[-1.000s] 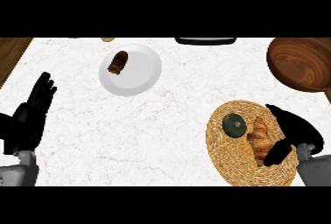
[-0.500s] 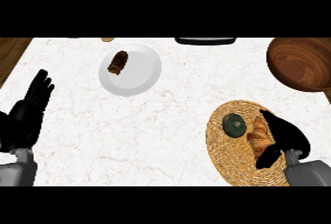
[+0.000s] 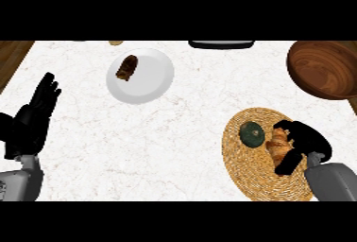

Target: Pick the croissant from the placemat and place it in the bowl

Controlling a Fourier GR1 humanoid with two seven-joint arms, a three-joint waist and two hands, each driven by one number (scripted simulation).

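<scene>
Currently grasp step: right robot hand (image 3: 301, 142) curled around croissant (image 3: 277, 147) on placemat (image 3: 254, 182), lower right of frame. Left robot hand (image 3: 35, 116) open, resting at left edge. Next: lift, carry to bowl (image 3: 324, 68), upper right.

Bright, even, diffuse light; source direction unclear. White marble counter (image 3: 188, 127) evenly lit, no glare or hotspots. Shadows faint: soft one under the white plate (image 3: 140, 75) at its lower edge, slight dark rim along the woven placemat (image 3: 258, 177) left edge. Black hands read as near-flat silhouettes, little shading detail. Plate and placemat look stretched vertically.
</scene>
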